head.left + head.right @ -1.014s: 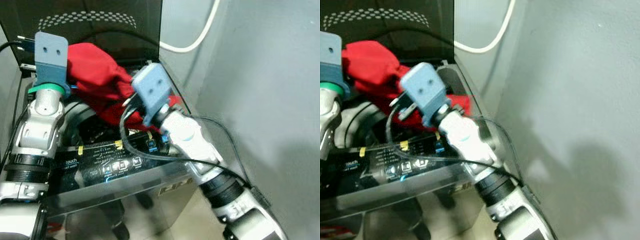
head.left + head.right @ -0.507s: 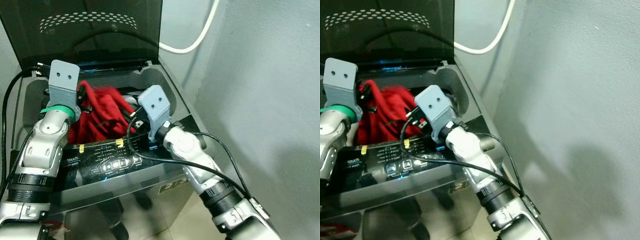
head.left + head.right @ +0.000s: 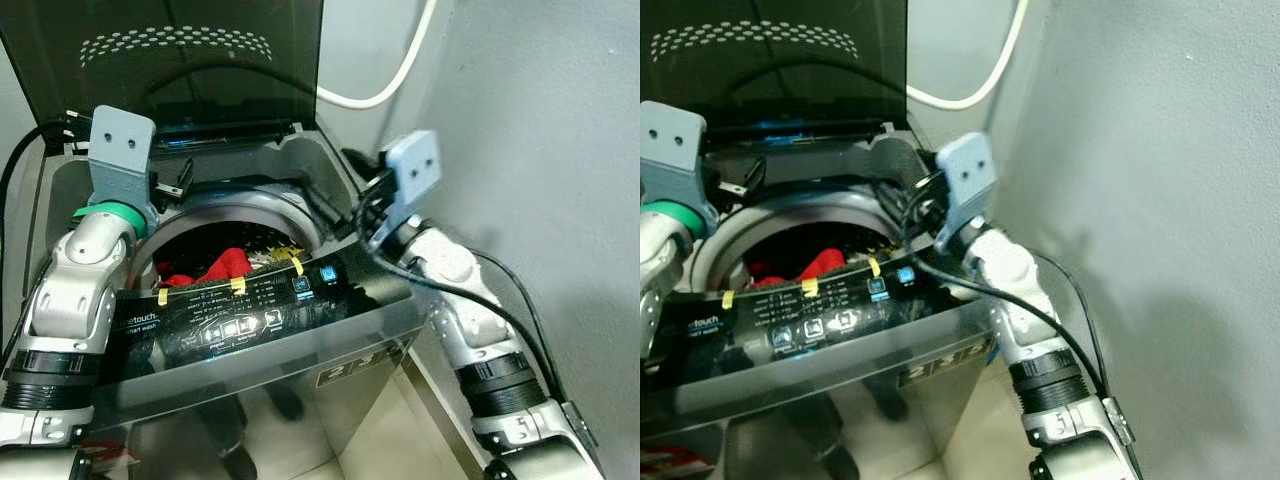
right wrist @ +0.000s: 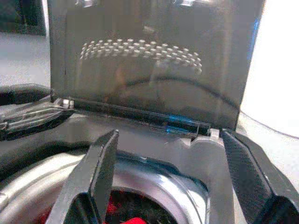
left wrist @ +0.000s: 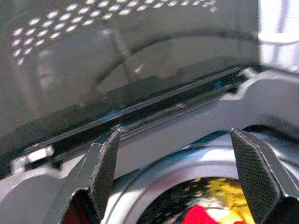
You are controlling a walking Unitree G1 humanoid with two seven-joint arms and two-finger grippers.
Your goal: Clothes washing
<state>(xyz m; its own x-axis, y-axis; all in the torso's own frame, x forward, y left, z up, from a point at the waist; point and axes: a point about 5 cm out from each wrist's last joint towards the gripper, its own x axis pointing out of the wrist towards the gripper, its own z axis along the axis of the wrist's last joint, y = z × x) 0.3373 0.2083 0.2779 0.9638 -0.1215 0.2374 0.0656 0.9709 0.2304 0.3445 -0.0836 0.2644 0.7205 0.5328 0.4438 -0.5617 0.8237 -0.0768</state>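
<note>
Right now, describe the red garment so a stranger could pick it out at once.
Find the top-loading silver washing machine against the grey wall, its dark tinted lid standing open. Look down through the round steel drum opening behind the black control panel. The crumpled red cloth garment lies inside, the one bright red thing among the dark contents of the drum.

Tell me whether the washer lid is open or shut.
Open. The dark lid stands raised behind the drum opening, with red clothing visible inside the drum.
</note>
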